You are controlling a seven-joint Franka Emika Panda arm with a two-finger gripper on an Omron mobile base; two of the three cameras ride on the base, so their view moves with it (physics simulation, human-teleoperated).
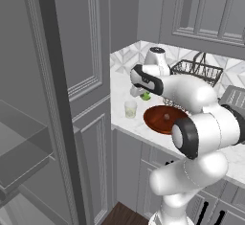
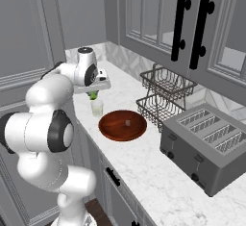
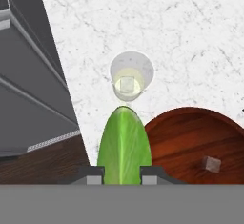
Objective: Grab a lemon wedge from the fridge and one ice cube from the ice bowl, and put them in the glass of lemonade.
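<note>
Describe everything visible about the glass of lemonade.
The glass of lemonade is a small clear tumbler standing upright on the white marble counter, beside the ice bowl but apart from it. It holds pale yellowish liquid with a small cube in it. The claw, shut on the lemon wedge, hangs above it.

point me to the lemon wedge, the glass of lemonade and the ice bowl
lemon wedge (image 3: 124, 147): hand view, middle of its green rind, between the gripper (image 3: 122, 173) fingertips.
glass of lemonade (image 1: 130, 109): left base view, its side wall.
ice bowl (image 2: 111, 127): right base view, bare inner floor near the rim.
</note>
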